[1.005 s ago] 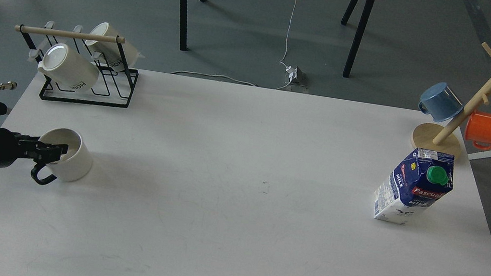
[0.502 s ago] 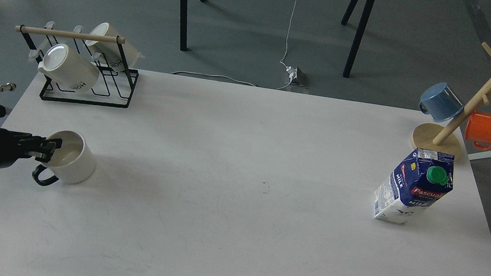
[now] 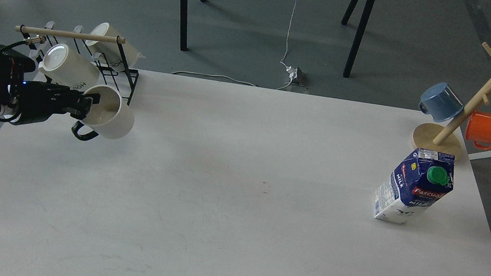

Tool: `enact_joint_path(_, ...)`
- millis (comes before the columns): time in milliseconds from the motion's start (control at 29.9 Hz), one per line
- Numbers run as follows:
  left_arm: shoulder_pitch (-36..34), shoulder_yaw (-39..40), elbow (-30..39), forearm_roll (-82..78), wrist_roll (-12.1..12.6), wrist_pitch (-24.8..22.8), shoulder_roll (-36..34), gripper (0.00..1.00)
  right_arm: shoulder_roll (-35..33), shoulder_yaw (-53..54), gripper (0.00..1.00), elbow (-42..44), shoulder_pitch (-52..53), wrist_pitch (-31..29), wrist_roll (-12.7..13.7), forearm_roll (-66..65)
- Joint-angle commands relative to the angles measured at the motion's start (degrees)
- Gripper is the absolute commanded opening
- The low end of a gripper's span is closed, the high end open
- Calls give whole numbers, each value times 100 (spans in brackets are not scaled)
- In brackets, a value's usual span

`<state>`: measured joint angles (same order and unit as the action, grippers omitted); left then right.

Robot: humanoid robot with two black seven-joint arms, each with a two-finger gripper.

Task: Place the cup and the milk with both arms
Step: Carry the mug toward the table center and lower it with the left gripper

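Note:
The plain white cup (image 3: 110, 115) with a thin black loop handle hangs in the air above the table's left side, in front of the wire rack. My left gripper (image 3: 87, 103) is shut on the cup's near rim and holds it upright, slightly tilted. The milk (image 3: 415, 186), a dark-blue and white carton with a green cap and red "Pascual" label, stands on the table (image 3: 235, 204) at the right. My right gripper is out of view.
A black wire rack (image 3: 89, 78) with a wooden bar holds two cream lettered mugs at the back left, close behind the lifted cup. A wooden mug tree (image 3: 469, 106) with a blue and an orange mug stands at the back right, behind the milk.
My left gripper closed on the cup's rim, lifted it off the table and carried it up and to the right, toward the rack. The milk has not moved.

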<state>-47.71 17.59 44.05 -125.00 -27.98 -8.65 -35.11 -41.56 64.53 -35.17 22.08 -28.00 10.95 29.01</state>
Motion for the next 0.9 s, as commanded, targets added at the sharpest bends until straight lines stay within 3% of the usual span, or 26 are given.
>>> enact_joint_path(0, -343, -193, 16, 0, -2, -189, 969, 1, 25, -2, 99, 168, 7, 0, -5, 0)
enact_joint_path(335, -634, -1011, -124, 0, -2, -207, 2482, 1, 43, -2, 99, 353, 104, 0, -5, 0)
enact_joint_path(636, -599, -1257, -624, 0, -2, -163, 3132, 5, 52, -20, 99, 344, 165, 0, 3, 0)
enact_joint_path(871, -397, -1381, -704, 0, -2, -154, 3142, 6, 43, -11, 99, 326, 218, 0, 3, 0)
